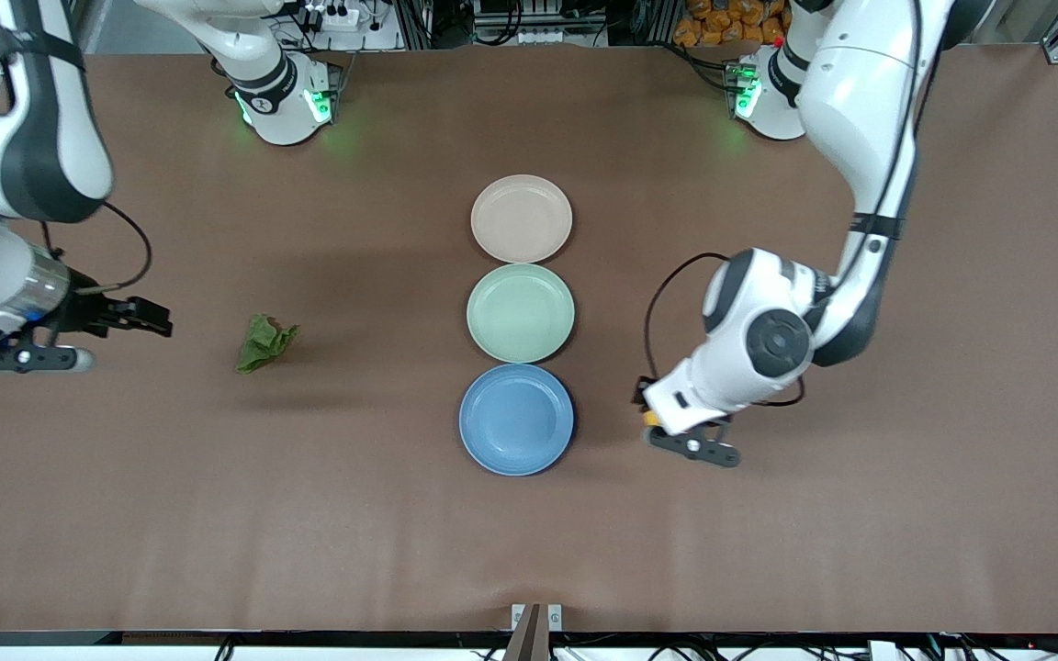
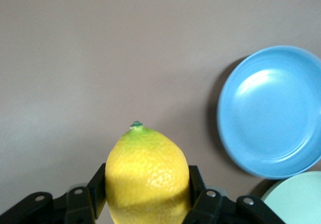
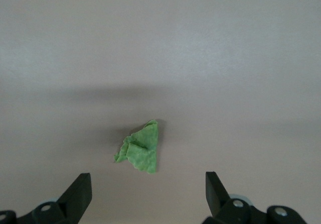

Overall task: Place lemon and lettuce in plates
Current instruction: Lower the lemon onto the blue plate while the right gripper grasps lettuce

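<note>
My left gripper (image 1: 654,416) is shut on the lemon (image 2: 145,163), yellow with a green tip. It holds the lemon over the bare table beside the blue plate (image 1: 516,419), toward the left arm's end. In the front view only a sliver of the lemon (image 1: 650,419) shows. The blue plate (image 2: 273,111) is empty. The beige-pink plate (image 1: 522,218) is empty too, farthest from the front camera. The lettuce (image 1: 263,342) lies on the table toward the right arm's end. My right gripper (image 1: 151,319) is open and empty, apart from the lettuce (image 3: 140,151), which lies ahead of its fingers.
A mint-green plate (image 1: 521,312) sits between the blue and beige-pink plates, all three in one row at the table's middle. Its rim also shows in the left wrist view (image 2: 296,199). The brown table (image 1: 860,514) lies bare around them.
</note>
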Controlling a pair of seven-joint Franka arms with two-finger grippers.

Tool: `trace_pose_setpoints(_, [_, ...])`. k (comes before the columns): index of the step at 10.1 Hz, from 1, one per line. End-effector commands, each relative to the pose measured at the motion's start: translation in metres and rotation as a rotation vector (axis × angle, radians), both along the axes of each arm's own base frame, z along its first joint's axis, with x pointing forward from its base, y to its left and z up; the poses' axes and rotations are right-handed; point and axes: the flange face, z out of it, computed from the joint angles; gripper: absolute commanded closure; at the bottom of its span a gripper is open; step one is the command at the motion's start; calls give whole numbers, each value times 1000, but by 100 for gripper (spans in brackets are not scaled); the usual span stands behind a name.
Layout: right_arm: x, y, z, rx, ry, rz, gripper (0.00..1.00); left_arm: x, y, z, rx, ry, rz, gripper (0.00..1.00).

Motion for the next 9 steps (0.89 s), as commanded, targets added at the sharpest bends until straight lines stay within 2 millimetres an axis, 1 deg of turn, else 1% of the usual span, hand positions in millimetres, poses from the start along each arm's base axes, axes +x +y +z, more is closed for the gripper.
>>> trace_pose_setpoints(1, [-12,12,-39,9,43,1,0,-7,-48,1,-79,-150,-9,100])
trace_pose_setpoints(2, [-14,11,-62,9,55,-1,0,-12,-60,-1,-91,-163,-9,100])
trace_pose_setpoints(3, [-20,14,-84,10,48,1,0,-18,-77,-9,-116,-199,-24,100])
trace_pose_setpoints(4, [-24,17,-105,8,37,8,0,-26,-96,-27,-135,-222,-31,100])
trace_pose_setpoints(5, [-28,18,-125,9,46,10,0,-38,-115,-50,-137,-222,-45,100])
trace_pose_setpoints(6, [-30,24,-141,8,48,20,0,-48,-126,-64,-131,-211,-62,100])
trace_pose_setpoints(7, [-33,27,-160,9,71,25,0,-55,-133,-76,-123,-198,-75,100])
trace_pose_setpoints(9, [-35,28,-183,10,98,25,0,-71,-149,-97,-119,-169,-73,100])
